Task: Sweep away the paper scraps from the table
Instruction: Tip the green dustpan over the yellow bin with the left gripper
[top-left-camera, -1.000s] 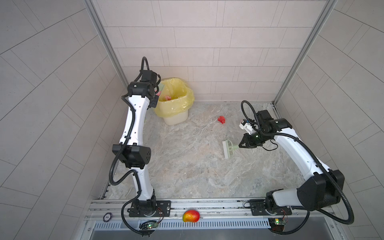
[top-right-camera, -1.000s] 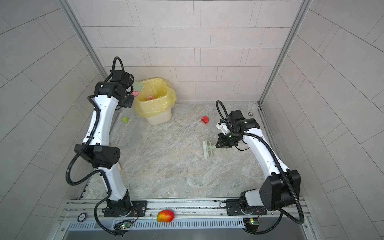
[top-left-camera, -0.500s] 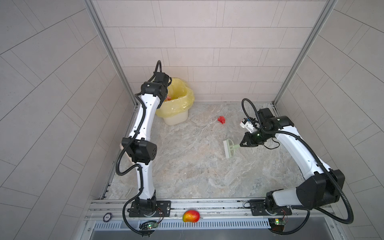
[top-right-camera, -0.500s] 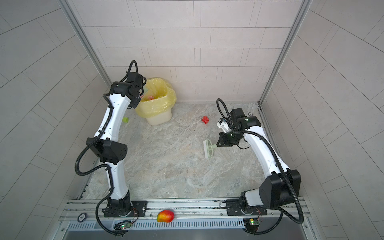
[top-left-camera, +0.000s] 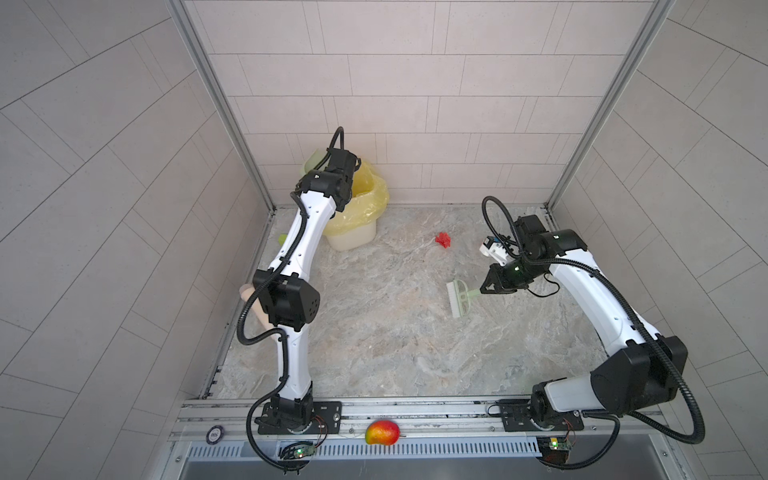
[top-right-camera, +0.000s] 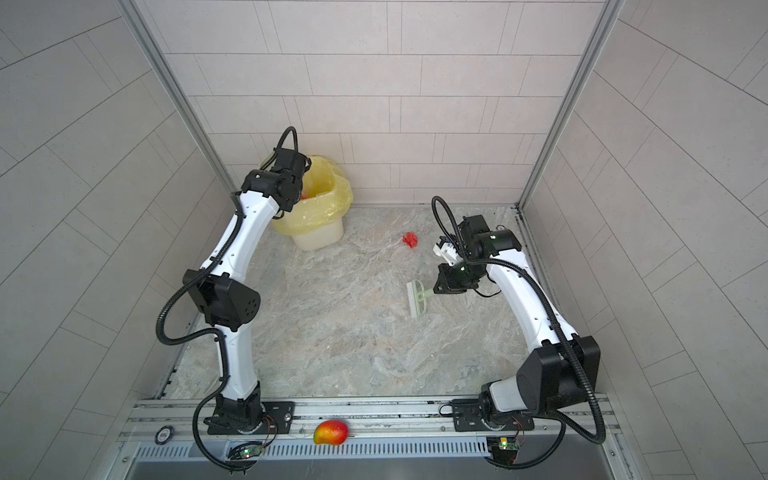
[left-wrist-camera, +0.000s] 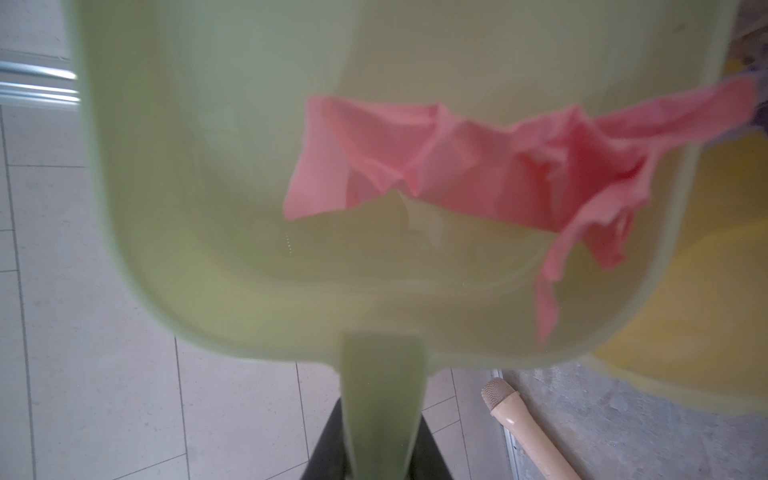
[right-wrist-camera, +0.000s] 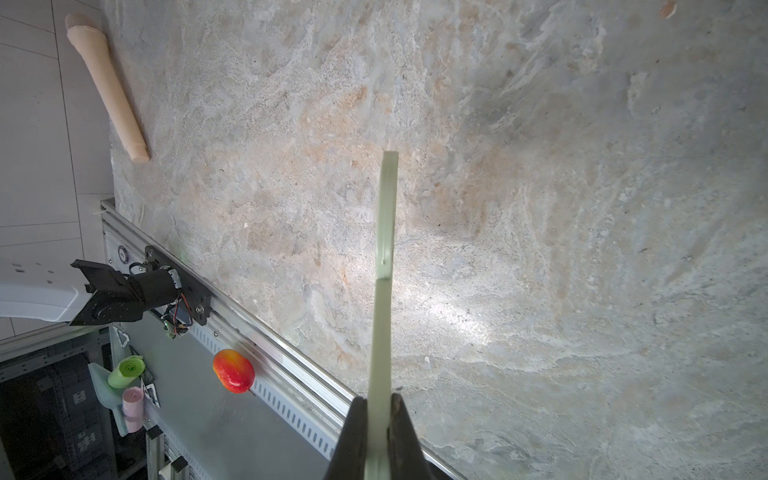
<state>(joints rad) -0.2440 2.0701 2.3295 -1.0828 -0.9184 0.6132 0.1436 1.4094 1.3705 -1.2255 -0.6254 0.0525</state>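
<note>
Toward the far edge of the desk, a red paper scrap lies apart from your right pincer, which pinches the brush handle. Your left pincer grips the dustpan holding a pink scrap by the far-left corner.

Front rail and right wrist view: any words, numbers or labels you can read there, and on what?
No text reads clearly.
Round badge on the front rail: two characters, too small to read.
White labels on the dark boxes, right wrist view: blurred, unreadable.
Green roll: a swirl sign, no words.
</note>
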